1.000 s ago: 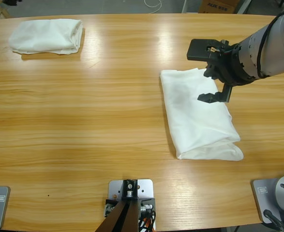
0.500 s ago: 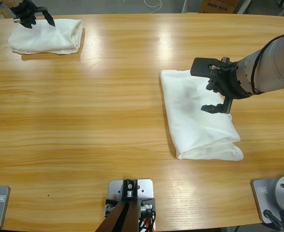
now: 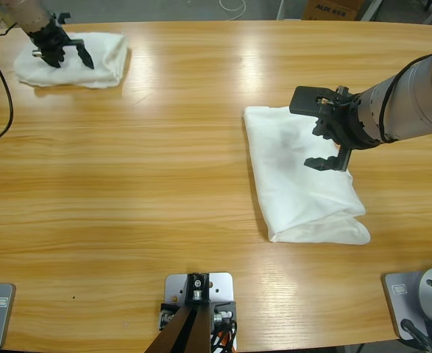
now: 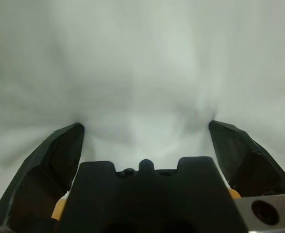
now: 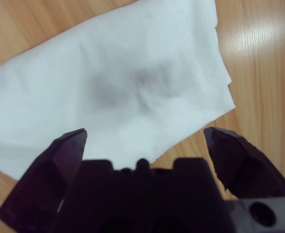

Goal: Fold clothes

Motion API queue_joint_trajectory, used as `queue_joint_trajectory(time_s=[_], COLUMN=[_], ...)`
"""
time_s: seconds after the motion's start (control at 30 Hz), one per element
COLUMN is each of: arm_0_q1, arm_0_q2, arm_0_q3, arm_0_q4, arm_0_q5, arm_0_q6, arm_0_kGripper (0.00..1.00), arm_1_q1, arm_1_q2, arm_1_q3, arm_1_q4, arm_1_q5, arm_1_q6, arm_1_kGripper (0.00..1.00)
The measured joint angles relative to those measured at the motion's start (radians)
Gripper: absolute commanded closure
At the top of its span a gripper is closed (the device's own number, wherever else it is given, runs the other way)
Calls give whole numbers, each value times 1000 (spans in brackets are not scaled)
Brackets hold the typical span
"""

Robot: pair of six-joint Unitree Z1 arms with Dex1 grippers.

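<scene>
White cloth (image 4: 142,63) fills the left wrist view, its edges cut off. The right arm (image 3: 414,95) runs off the high view's right edge.

I see the long wooden bench (image 3: 164,184) carrying 2 white shirts: a folded bundle (image 3: 90,55) at its far left corner, and a longer folded shirt (image 3: 296,184) right of middle.

Both pincers, left (image 3: 62,53) and right (image 3: 324,141), gape open.
</scene>
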Motion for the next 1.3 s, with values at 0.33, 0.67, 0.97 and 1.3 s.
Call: queue_joint_trajectory(time_s=[0.33, 0.67, 0.97, 1.3], arm_0_q1=[-185, -581, -705, -715], arm_0_q2=[-295, -591, -672, -849], arm_0_q3=[670, 1285, 1401, 1390], arm_0_q4=[-345, -829, -862, -619], arm_0_q5=[-2, -22, -44, -94], arm_0_q6=[194, 608, 796, 802], arm_0_kGripper=[4, 162, 170, 165], arm_1_q1=[0, -2, -7, -317], arm_1_q2=[-28, -53, -87, -179], arm_1_q3=[8, 21, 33, 25], arm_1_q4=[0, 0, 0, 30], arm_1_q5=[0, -1, -2, 284], arm_1_q6=[3, 16, 47, 182], arm_1_kGripper=[0, 0, 0, 0])
